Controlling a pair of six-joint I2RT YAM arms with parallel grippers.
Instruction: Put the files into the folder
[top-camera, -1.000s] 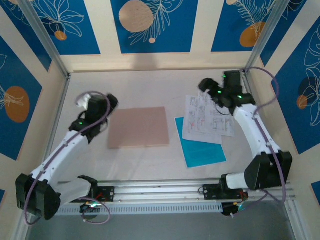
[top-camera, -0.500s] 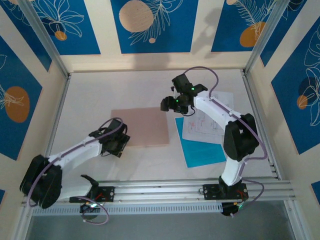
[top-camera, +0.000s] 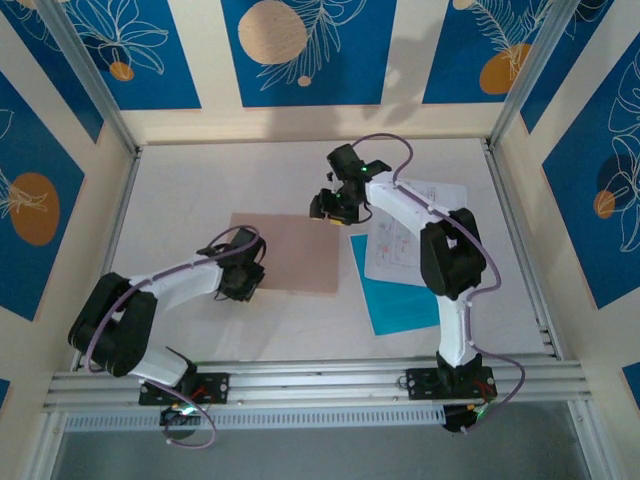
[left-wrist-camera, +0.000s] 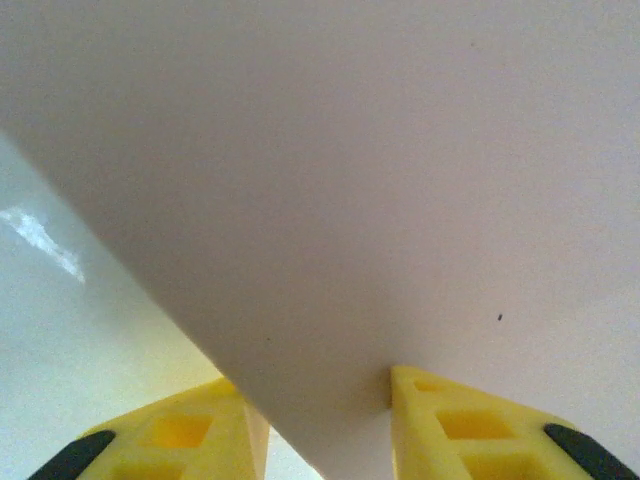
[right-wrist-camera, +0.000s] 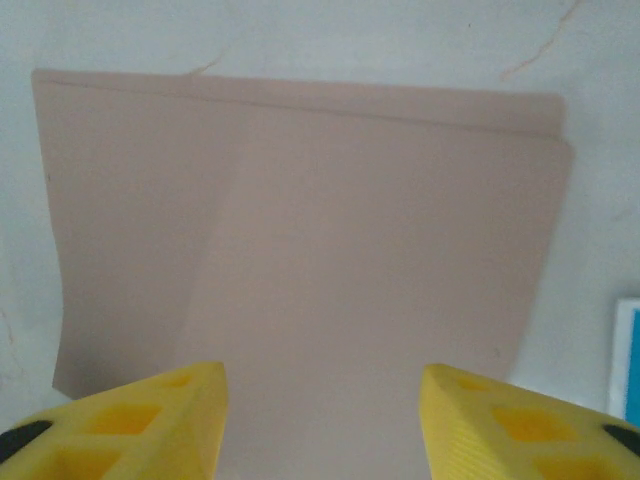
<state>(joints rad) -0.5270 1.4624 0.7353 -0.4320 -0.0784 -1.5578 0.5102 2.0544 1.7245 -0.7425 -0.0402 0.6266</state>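
Note:
The pinkish-tan folder (top-camera: 290, 250) lies flat and closed mid-table. My left gripper (top-camera: 247, 278) sits low at its near-left edge. In the left wrist view the folder (left-wrist-camera: 350, 180) looms close, and its edge runs between the partly spread yellow fingers of that gripper (left-wrist-camera: 328, 385). My right gripper (top-camera: 325, 208) hovers open over the folder's far right corner, and below its wide-apart jaws (right-wrist-camera: 322, 370) lies the folder (right-wrist-camera: 300, 230). The white printed sheets (top-camera: 400, 245) lie to the right of the folder, overlapping the teal sheet (top-camera: 405, 300). The right arm partly covers the sheets.
Bare white table (left-wrist-camera: 70, 330) shows beside the folder's edge. A sliver of the teal sheet (right-wrist-camera: 628, 360) reaches the right wrist view's border. Frame posts and patterned walls (top-camera: 300, 50) enclose the table. A rail (top-camera: 320, 380) runs along the near edge.
The right arm swung left from the papers to the folder's far right corner. The left arm pulled in and lowered to the folder's near-left edge. The folder has shifted slightly right.

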